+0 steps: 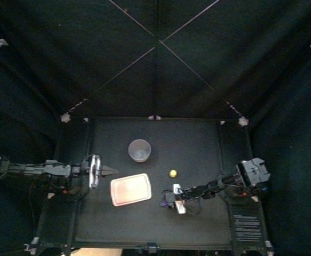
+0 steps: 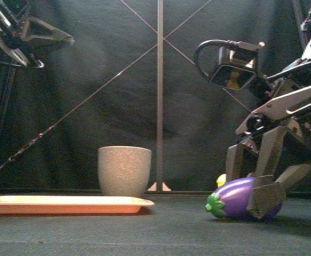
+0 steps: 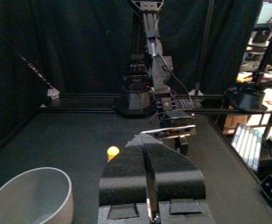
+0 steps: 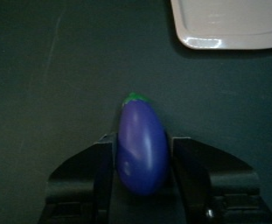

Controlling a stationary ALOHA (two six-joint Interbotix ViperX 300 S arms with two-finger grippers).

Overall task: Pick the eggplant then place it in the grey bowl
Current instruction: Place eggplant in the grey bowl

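Note:
A purple eggplant with a green cap lies on the black table at the right, its cap toward the tray. My right gripper is down around it, open. In the right wrist view a jaw stands on each side of the eggplant with a thin gap on both sides. The tall grey speckled cup stands upright, left of the eggplant and farther back, also seen at mid-table. My left gripper is shut on nothing and hangs at the table's left side.
A flat pink tray lies between the two grippers, in front of the cup. A small yellow toy sits just behind the right gripper. The cup is near the left gripper.

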